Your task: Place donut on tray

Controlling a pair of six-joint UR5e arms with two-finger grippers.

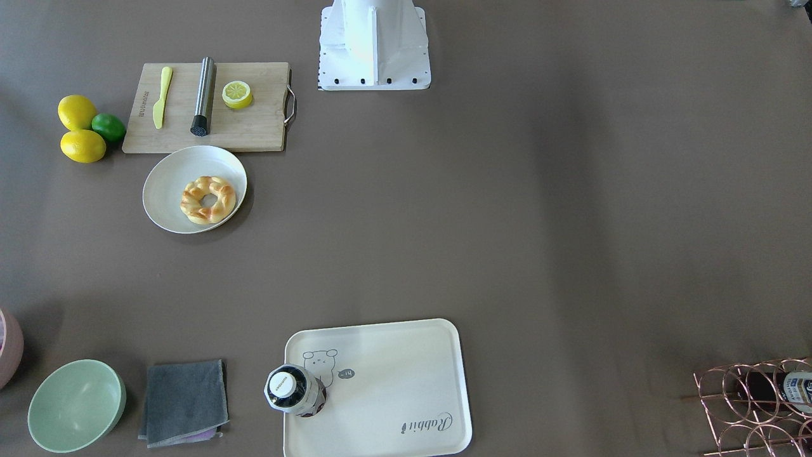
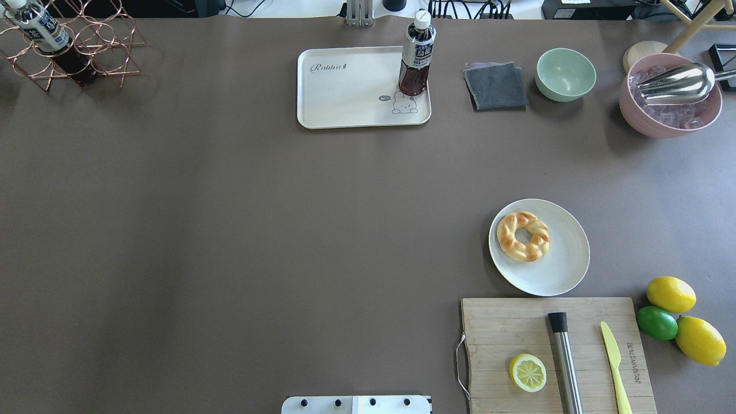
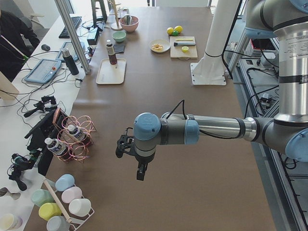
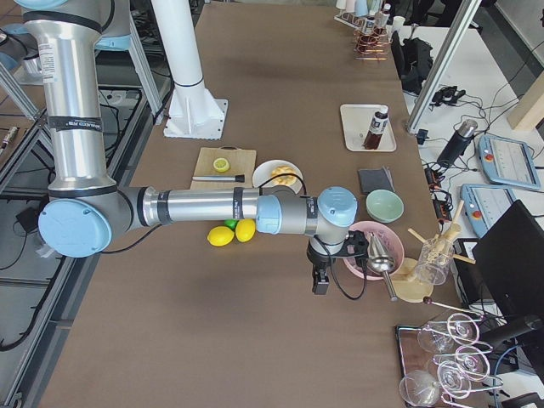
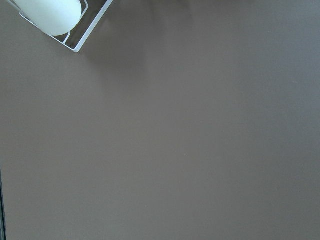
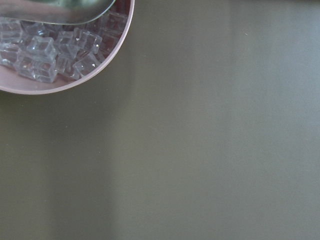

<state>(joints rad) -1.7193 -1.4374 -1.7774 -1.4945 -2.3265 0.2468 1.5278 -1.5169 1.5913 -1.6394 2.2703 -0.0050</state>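
Observation:
The donut is a golden-brown braided ring lying on a round white plate; it also shows in the overhead view. The cream tray with its bear drawing and "Rabbit" script lies at the table's far edge, and a dark drink bottle stands on its corner. My left gripper hangs over bare table far from both, near the table's left end. My right gripper hangs near the pink ice bowl. I cannot tell whether either is open or shut.
A wooden cutting board holds a lemon half, a metal rod and a yellow knife. Two lemons and a lime lie beside it. A grey cloth, a green bowl, a pink ice bowl and a wire rack line the far edge.

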